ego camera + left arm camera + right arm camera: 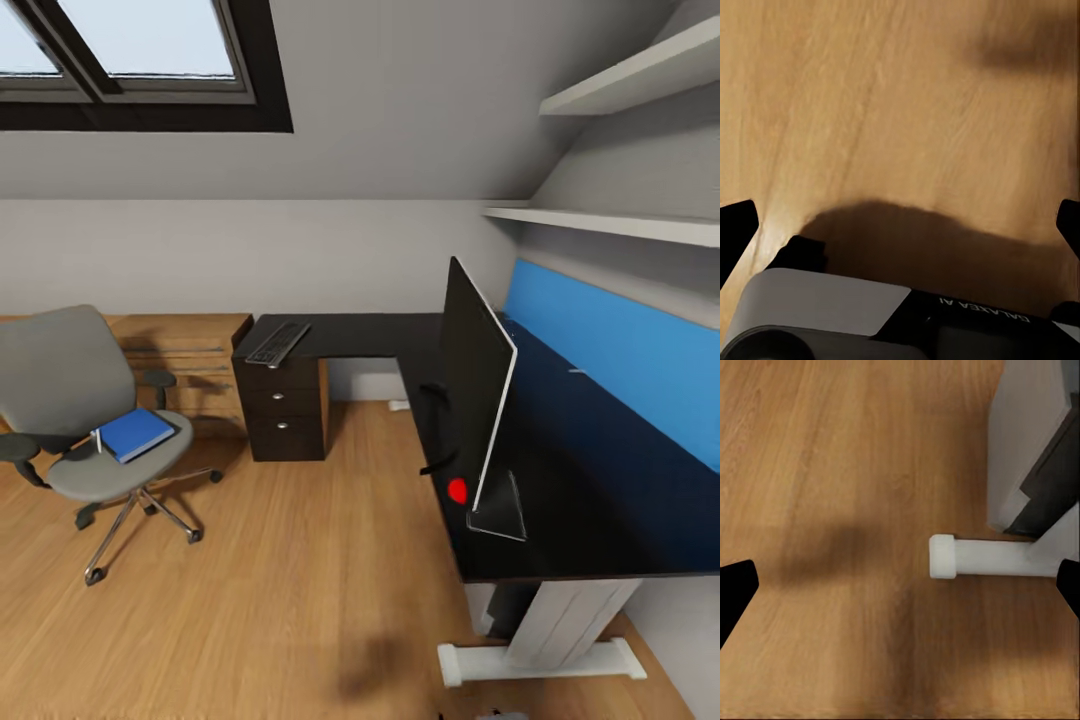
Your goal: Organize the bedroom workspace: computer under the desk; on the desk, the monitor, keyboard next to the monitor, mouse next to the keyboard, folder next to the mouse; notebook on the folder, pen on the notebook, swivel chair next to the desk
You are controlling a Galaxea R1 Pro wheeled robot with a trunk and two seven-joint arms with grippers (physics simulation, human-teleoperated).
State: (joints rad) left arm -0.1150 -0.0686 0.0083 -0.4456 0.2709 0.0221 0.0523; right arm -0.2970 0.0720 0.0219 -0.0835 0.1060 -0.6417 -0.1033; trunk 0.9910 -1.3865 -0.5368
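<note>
The grey swivel chair (pixel 85 400) stands at the left, away from the desk. The blue folder (pixel 135 433) lies on its seat, with a thin light stick, seemingly the pen (pixel 98 440), at the folder's edge. The black keyboard (pixel 278 343) rests on the desk (pixel 570 500) above the drawer unit. The monitor (pixel 478 395) stands edge-on on the near wing, a red object beside its base. A light-grey box, perhaps the computer (pixel 1024 442), sits by the desk's white foot (pixel 975 556). Both grippers (pixel 900 225) (pixel 900 585) hang open over the floor. Mouse and notebook are out of view.
A light-wood dresser (pixel 195 355) lines the back wall behind the chair. The dark drawer unit (pixel 285 415) closes the desk's far end. Wall shelves (pixel 620 225) hang over the blue back panel (pixel 620 350). Wood floor (pixel 300 580) stretches between chair and desk.
</note>
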